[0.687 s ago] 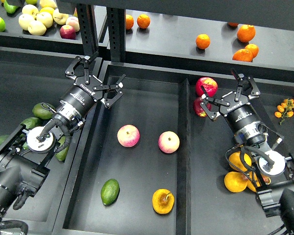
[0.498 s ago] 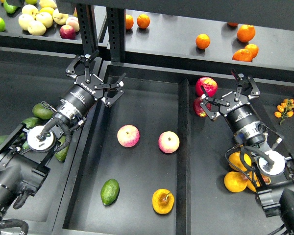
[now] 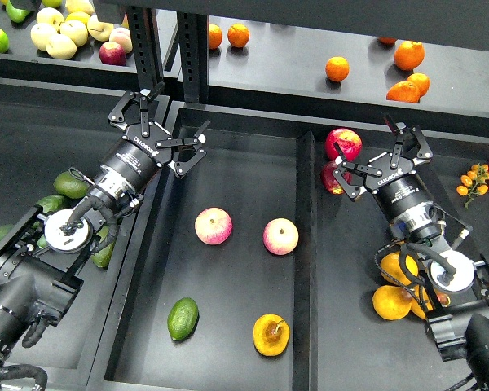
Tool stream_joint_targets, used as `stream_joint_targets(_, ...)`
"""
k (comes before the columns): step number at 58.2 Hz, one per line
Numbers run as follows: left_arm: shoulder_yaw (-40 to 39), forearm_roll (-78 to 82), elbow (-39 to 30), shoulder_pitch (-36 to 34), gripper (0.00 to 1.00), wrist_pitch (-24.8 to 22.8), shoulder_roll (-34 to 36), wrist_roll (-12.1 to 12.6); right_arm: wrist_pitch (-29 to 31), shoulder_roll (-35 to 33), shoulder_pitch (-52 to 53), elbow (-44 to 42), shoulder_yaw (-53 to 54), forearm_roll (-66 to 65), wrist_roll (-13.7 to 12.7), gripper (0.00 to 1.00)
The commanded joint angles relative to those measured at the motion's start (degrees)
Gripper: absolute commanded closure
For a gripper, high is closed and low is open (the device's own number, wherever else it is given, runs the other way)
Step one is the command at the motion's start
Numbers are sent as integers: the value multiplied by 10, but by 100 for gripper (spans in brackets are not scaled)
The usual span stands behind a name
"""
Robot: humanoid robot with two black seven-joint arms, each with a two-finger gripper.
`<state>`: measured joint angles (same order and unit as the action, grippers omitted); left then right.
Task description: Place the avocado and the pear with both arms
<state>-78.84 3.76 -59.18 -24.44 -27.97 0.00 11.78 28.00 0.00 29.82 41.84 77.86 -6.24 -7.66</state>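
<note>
In the centre tray (image 3: 228, 147), the avocado (image 3: 182, 318) lies at seven o'clock and the pear (image 3: 270, 335) at five, while farther back both arms hover, left gripper (image 3: 157, 130) and right gripper (image 3: 381, 163) spread wide, empty.

single head view, high, facing down-forward
</note>
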Motion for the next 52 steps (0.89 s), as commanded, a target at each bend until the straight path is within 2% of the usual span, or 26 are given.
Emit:
stream_joint_targets(1, 0, 0, 1, 0, 0, 0, 0, 1, 0, 0, 0, 0, 0, 0, 0, 0)
stream_joint_targets(25, 5, 4, 14, -3, 0, 0, 0, 17, 0, 0, 1, 1, 1, 0, 0, 0)
stream_joint_targets(28, 10, 6, 20, -14, 1, 0, 0, 42, 0, 0, 2, 1, 7, -1, -2, 0)
stream_joint_targets(31, 20, 6, 20, -25, 1, 0, 0, 88, 0, 0, 2, 1, 12, -1, -3, 0)
stream_joint_targets(33, 32, 6, 21, -33, 3, 0, 0, 129, 0, 0, 2, 0, 13, -1, -4, 0)
stream_joint_targets(35, 43, 6, 22, -42, 4, 0, 0, 157, 0, 0, 2, 0, 17, -1, -6, 0)
stream_joint_targets(36, 47, 6, 22, -46, 4, 0, 0, 162, 0, 0, 2, 0, 19, -1, -6, 0)
stream_joint_targets(40, 103, 5, 30, -66, 6, 0, 18, 162, 0, 0, 2, -1, 24, -3, -13, 0)
stream_joint_targets(44, 197, -2, 30, -94, 6, 0, 97, 162, 0, 0, 2, -1, 26, -3, -16, 0)
stream_joint_targets(45, 270, -2, 28, -125, 6, 0, 150, 162, 0, 0, 2, -2, 30, -3, -16, 0)
stream_joint_targets(52, 410, -10, 33, -185, 7, 0, 233, 162, 0, 0, 3, -3, 39, -3, -16, 0)
